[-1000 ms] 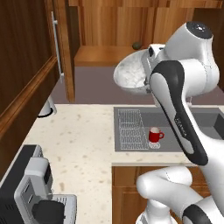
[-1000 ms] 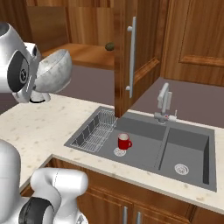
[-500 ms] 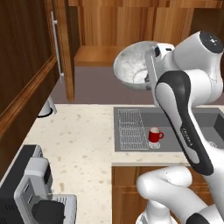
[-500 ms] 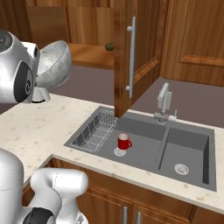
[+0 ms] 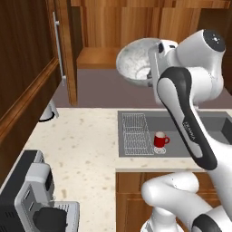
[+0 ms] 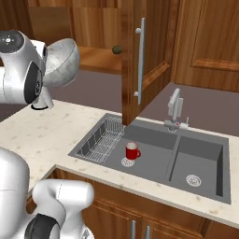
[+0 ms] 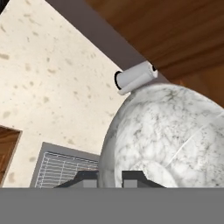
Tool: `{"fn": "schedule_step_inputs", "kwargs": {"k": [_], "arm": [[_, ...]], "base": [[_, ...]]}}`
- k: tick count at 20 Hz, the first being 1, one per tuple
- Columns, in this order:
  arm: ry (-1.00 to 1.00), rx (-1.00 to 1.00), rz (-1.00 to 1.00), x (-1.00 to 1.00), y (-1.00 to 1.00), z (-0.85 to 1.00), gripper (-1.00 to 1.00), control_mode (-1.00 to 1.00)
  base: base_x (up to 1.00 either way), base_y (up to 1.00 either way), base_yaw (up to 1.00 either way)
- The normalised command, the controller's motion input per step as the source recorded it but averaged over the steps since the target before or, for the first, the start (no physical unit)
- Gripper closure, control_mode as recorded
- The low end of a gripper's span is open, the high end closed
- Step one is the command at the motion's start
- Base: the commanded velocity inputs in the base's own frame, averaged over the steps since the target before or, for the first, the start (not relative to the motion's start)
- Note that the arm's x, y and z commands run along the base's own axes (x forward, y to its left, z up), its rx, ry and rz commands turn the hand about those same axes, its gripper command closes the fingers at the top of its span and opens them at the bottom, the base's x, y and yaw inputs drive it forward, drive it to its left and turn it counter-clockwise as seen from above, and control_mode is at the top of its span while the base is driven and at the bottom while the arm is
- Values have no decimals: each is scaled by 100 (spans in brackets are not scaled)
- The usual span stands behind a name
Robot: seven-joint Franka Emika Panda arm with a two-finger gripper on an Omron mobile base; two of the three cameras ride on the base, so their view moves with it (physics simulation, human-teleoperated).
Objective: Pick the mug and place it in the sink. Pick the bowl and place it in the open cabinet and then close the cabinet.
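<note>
- Overhead, the cabinet (image 5: pixel 113 31) stands open, its wood shelf (image 5: pixel 97 58) bare at the front edge, with open air between that edge and the speckled surface (image 5: pixel 86 149) below.
- Its door (image 6: pixel 144 51) swings out toward the robot; seen from the right base view, its long metal bar handle (image 6: pixel 141 60) hangs above the sink's back edge, narrowing the room on that side.
- A small dark round thing (image 6: pixel 116 49) sits on the shelf near the door in the right base view; what it is cannot be told.
- High above the surface, the bowl (image 5: pixel 136 68) is carried tilted on its side, its hollow facing the left base camera, at about shelf height and just in front of the shelf's front edge.
- The gripper (image 7: pixel 109 178) has its jaws nearly together, clamped on the bowl's rim, one dark fingertip (image 7: pixel 85 179) on either side of the wall in the hand view.
- Below, the mug (image 6: pixel 132 151) stands upright in the left basin of the sink (image 6: pixel 196 154), beside the white wire rack (image 6: pixel 100 140) and near a round drain (image 6: pixel 127 162).
- A white cylinder-shaped object (image 7: pixel 133 78) rests on the surface against the back wall, well clear of the bowl.
- A grey and black appliance (image 5: pixel 27 195) occupies the near left corner of the surface.
</note>
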Motion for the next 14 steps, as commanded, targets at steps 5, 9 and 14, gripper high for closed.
{"fn": "schedule_step_inputs", "kwargs": {"k": [5,9,14], "arm": [[0,14,0,16,0,13,100,-100],[0,15,0,26,0,4,100,-100],[0,11,0,39,0,0,100,-100]], "base": [[0,0,0],[0,0,0],[0,0,0]]}}
